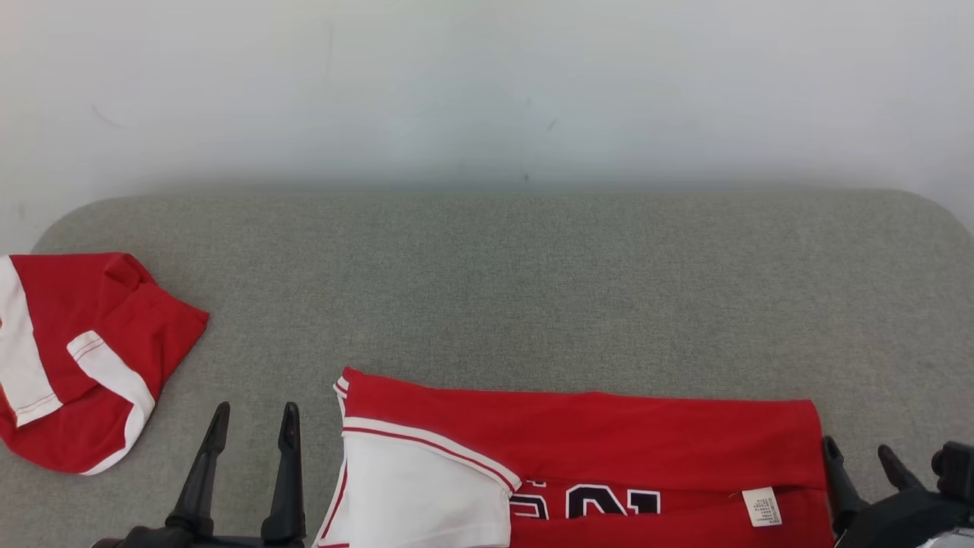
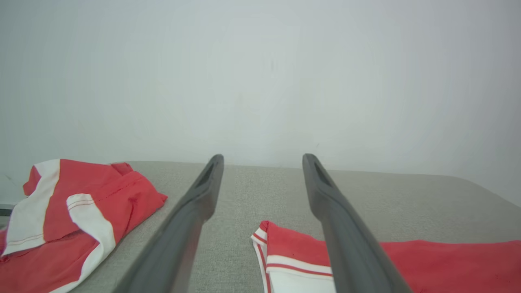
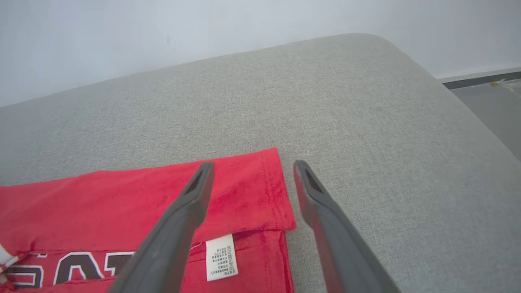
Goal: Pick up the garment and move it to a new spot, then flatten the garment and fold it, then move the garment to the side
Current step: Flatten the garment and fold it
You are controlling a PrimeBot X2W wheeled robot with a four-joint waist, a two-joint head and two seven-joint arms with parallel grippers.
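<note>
From the head view, the garment (image 1: 578,441) lies along the near edge of the table (image 1: 533,289), a red layer doubled over its lettering. That makes me judge the folding is underway, not finished. Your left hand (image 1: 255,415) stands just beside the garment's sleeve end, fingers spread wide, with nothing between them. Your right hand (image 1: 860,450) sits just off the opposite end, also spread and empty. One hand at each end suits a fold worked from both ends at once. A second red-and-white garment (image 1: 84,358) lies bunched at the far left, well apart, probably where finished pieces go.

In the left wrist view, the left hand (image 2: 262,162) points over bare table toward the wall (image 2: 260,73). The garment's white sleeve (image 2: 301,280) shows low between and under its fingers, untouched.

In the right wrist view, the right hand (image 3: 254,169) straddles the corner of the folded layer without gripping it. The care label (image 3: 221,256) lies just below that edge, so you're well placed to take the corner again.
</note>
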